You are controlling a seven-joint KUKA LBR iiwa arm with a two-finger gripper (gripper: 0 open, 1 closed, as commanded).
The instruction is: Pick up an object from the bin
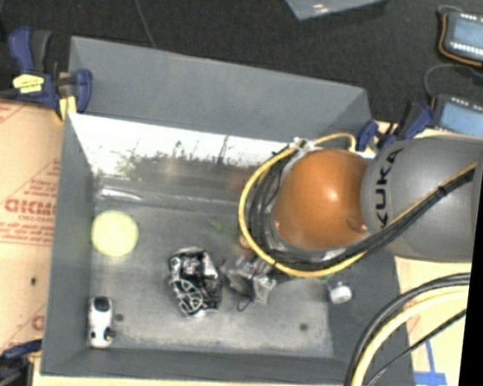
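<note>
Camera view: tool (pixel 248 282) sits low in the bin (pixel 218 97), and I can't tell whether it's clenched or released. Black-and-white tangled thing (pixel 194 283) lies just beside it, on the side away from the arm (pixel 424 201). Risk imo: closing off-centre just shoves the tangle aside and the tool comes up empty.

Grey metal bin (pixel 73 211), four loose things on its floor. Landmark: black-and-white crumpled bundle (pixel 193 283).

- Gripper (pixel 250 283) sits just right of the bundle; whether they touch cannot be judged.
- Orange wrist cover (pixel 319 197) and looped yellow and black cables (pixel 252 211) are up and right of the bundle.
- Pale yellow-green ball (pixel 114 234) is left of the bundle and slightly up, well apart.
- Small white object with black markings (pixel 101 322) is lower-left of the bundle.
- Small white-grey piece (pixel 339 291) is well right of the bundle, beyond the gripper.
</note>
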